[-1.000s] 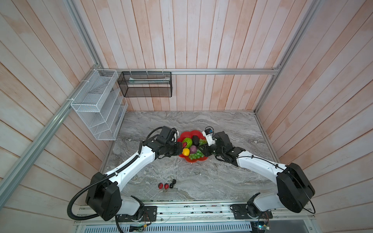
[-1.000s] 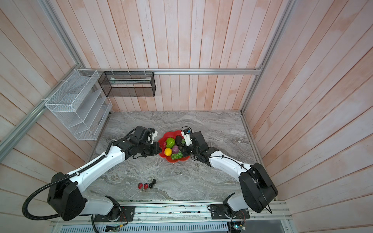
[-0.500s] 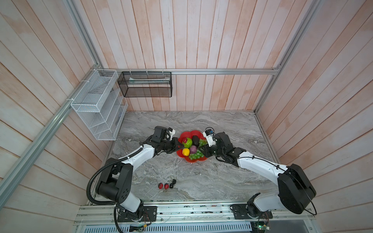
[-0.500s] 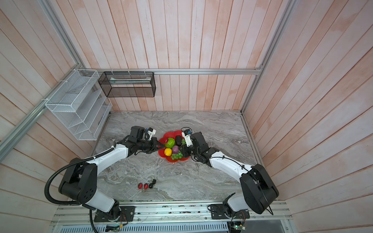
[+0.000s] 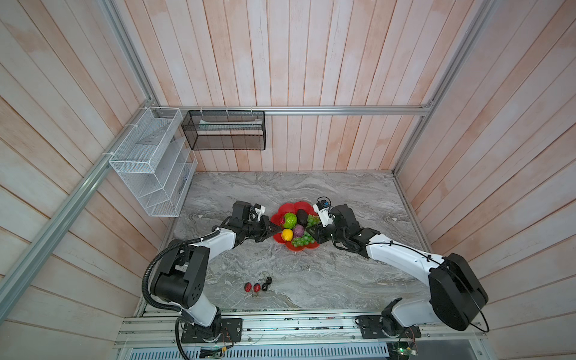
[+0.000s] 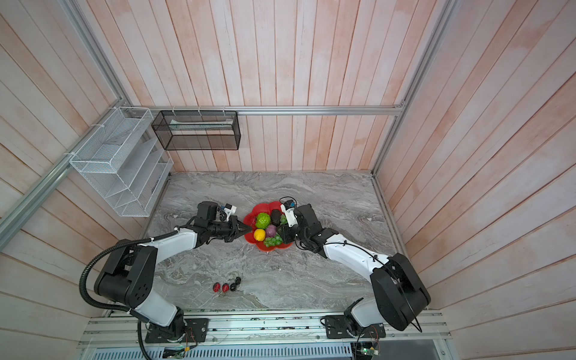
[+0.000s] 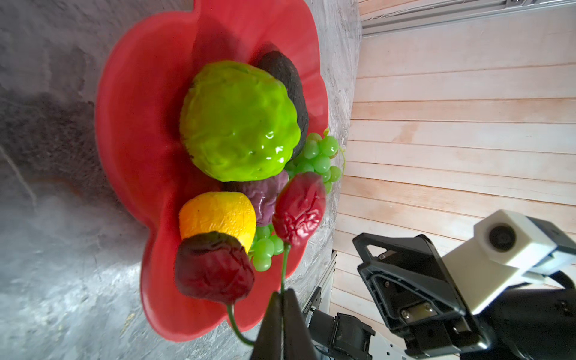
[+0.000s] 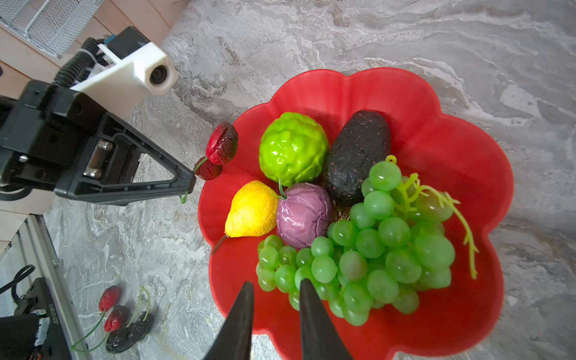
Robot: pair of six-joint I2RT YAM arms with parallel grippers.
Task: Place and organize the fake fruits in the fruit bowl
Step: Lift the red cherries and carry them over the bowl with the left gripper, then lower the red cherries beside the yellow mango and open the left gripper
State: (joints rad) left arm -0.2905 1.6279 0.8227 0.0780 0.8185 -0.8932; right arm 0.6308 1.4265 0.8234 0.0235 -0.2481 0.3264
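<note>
The red scalloped fruit bowl point(image 5: 296, 247) point(image 6: 274, 246) point(image 7: 140, 124) point(image 8: 452, 156) holds a bumpy lime-green ball point(image 8: 293, 149), a dark avocado point(image 8: 358, 156), a yellow pear point(image 8: 251, 210), a purple fruit point(image 8: 304, 215) and green grapes point(image 8: 389, 249). My left gripper point(image 7: 283, 296) point(image 8: 190, 184) point(image 5: 274, 230) is shut on the green stem of a red cherry pair point(image 7: 215, 268) point(image 8: 222, 143), which hangs at the bowl's left rim. Over the bowl's right rim, beside the grapes, my right gripper point(image 8: 276, 285) point(image 6: 280, 232) stands a little open, with nothing between its fingers.
Another cherry pair point(image 5: 252, 287) point(image 8: 110, 308) and small black berries point(image 5: 266, 285) point(image 8: 129, 335) lie on the marble table near its front edge. A white wire rack point(image 5: 149, 162) and a black mesh basket point(image 5: 224, 131) hang on the walls at the back left.
The left arm has swung its elbow in toward the bowl while its gripper, with the cherry pair, stays at the bowl's left rim. The right arm has not moved.
</note>
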